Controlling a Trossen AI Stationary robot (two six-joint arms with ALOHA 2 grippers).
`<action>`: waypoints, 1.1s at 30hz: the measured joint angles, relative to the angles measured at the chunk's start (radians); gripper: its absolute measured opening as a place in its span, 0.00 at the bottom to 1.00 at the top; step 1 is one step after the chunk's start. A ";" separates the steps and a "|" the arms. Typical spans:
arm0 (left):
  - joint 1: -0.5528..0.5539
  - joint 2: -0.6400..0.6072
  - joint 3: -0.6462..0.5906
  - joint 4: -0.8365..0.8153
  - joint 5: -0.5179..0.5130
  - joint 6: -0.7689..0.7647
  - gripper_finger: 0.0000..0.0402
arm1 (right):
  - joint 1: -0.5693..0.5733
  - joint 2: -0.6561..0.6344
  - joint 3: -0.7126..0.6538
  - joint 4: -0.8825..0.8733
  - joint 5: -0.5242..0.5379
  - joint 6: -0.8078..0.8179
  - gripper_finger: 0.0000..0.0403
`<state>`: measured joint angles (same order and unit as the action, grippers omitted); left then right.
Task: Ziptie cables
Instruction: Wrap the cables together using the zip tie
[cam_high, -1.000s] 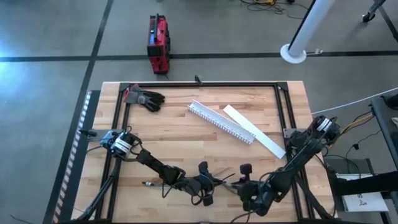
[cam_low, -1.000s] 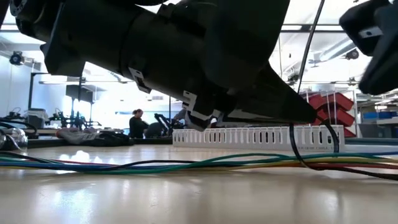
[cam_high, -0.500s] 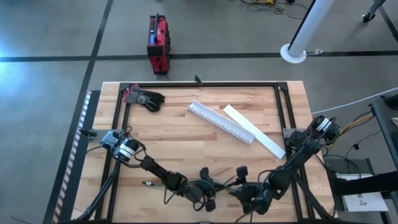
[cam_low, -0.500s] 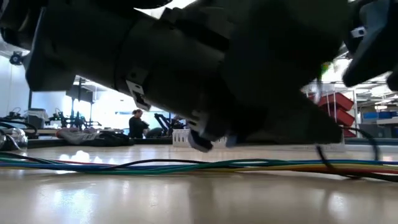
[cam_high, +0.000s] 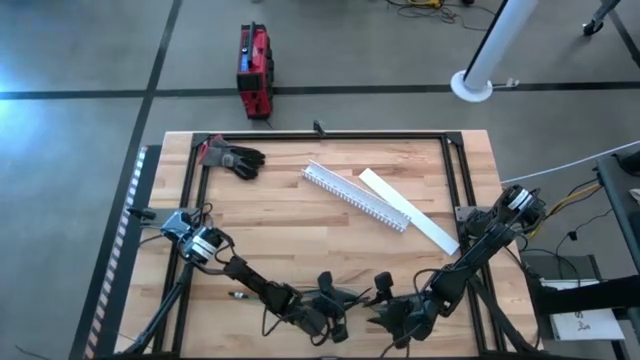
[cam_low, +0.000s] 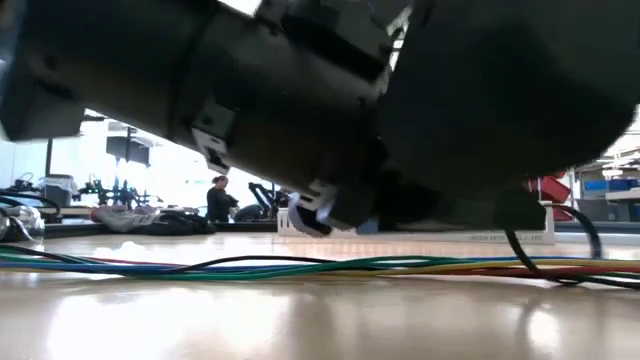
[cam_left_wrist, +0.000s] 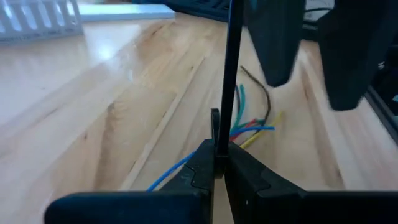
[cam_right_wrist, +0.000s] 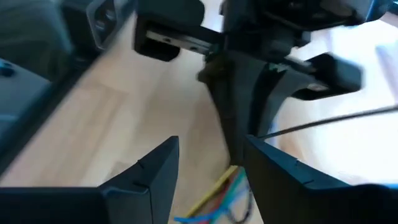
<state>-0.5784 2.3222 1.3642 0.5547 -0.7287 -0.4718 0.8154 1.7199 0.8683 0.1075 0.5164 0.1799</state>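
Left fingers pinching one thin black strap, right fingers spread over cables.

Both arms: dark, near-black segmented links, rounded joint housings. Base joint of each arm carries white and silver fittings, thin cords looped beside. Left end effector: black angular fingers, wedge-shaped, matte, on flat black crossbar. Right end effector: black slab-like fingers, chamfered edges. Low view: small pale clips along dark housing.
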 joint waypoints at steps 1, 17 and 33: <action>-0.006 0.000 0.005 0.000 -0.016 0.005 0.02 | 0.000 0.000 -0.010 0.028 -0.019 -0.014 0.40; -0.017 0.000 0.012 -0.054 -0.030 -0.036 0.01 | -0.084 0.001 -0.022 0.183 -0.146 -0.129 0.39; -0.017 0.000 0.009 -0.054 -0.032 -0.028 0.01 | -0.144 0.001 -0.024 0.111 -0.160 -0.102 0.34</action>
<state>-0.5957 2.3222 1.3735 0.5005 -0.7606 -0.5003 0.6714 1.7206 0.8444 0.2187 0.3561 0.0776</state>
